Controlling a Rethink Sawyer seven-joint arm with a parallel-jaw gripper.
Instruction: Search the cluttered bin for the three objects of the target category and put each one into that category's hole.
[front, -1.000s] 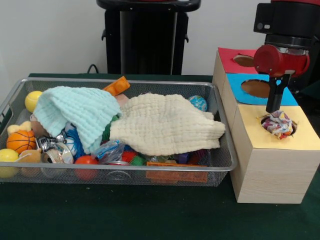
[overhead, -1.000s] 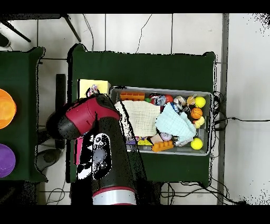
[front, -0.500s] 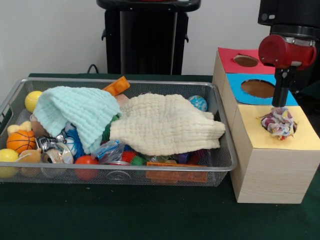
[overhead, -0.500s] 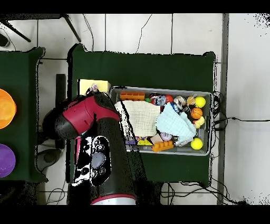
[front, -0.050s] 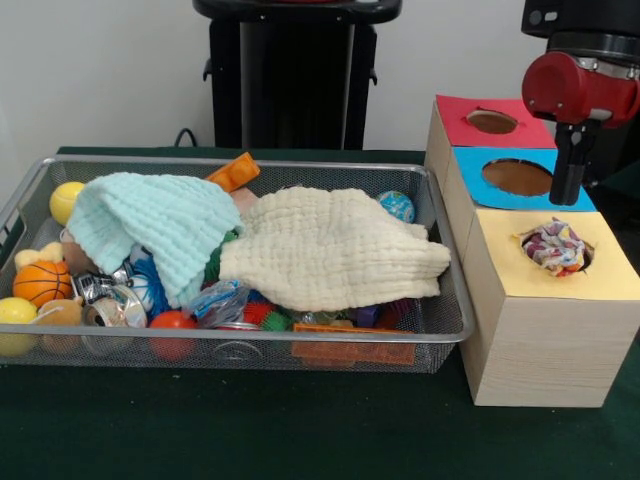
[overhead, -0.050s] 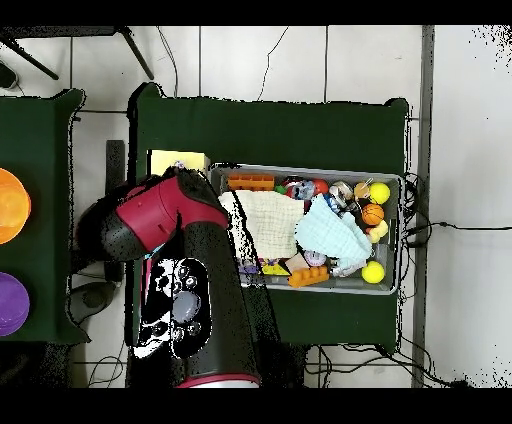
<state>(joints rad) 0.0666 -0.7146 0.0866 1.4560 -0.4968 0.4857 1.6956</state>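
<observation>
Bin (front, -0.050s: 440, 330): set on the worktop (front, -0.050s: 250, 430), left of the box (front, -0.050s: 545, 330).
Cloths (front, -0.050s: 330, 250): laid over the toys in the bin.
Crumpled cloth (front, -0.050s: 555, 247): lodged in the box's nearest hole.
Gripper (front, -0.050s: 566, 190): held above the box, behind that hole.

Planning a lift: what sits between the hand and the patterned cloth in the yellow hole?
Nothing: front view shows a bare gap between hand and crumpled cloth.

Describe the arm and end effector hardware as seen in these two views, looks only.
The arm has glossy red rounded shells over black joints; from overhead, a black panel with grey round buttons and white markings sits on its upper link. In the front view a red cylindrical wrist housing with a black collar above carries the gripper, a slim black stem. Its jaws can't be told apart. Loose cables visible on the floor.
</observation>
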